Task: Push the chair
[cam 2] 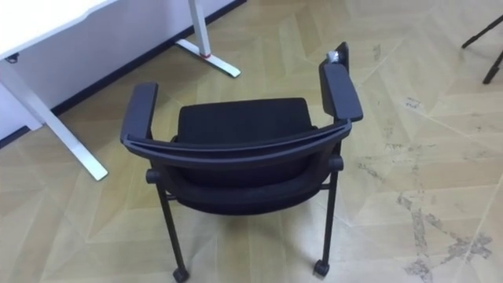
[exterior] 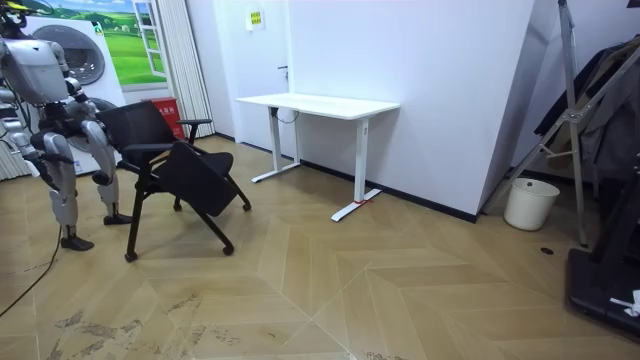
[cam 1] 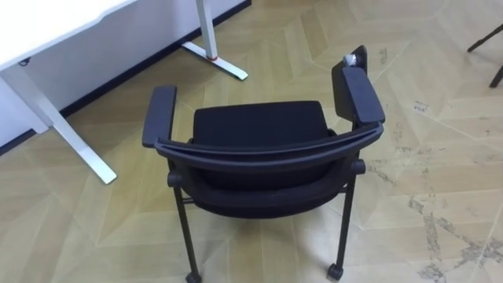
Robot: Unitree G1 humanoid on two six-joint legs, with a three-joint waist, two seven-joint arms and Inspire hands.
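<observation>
— Where is the chair being found?
— The black chair (cam 1: 259, 149) is being seen upright on the wood floor (cam 1: 440, 157), just ahead of the robot. The white desk (cam 1: 47, 23) is standing beyond it to the left, apart.
— Which way is it being pointed?
— The seat is being faced away from the robot. The backrest is lying nearest, its length running left to right, with the armrests running away.
— And the hands?
— How their fingers are being held cannot be told.
</observation>
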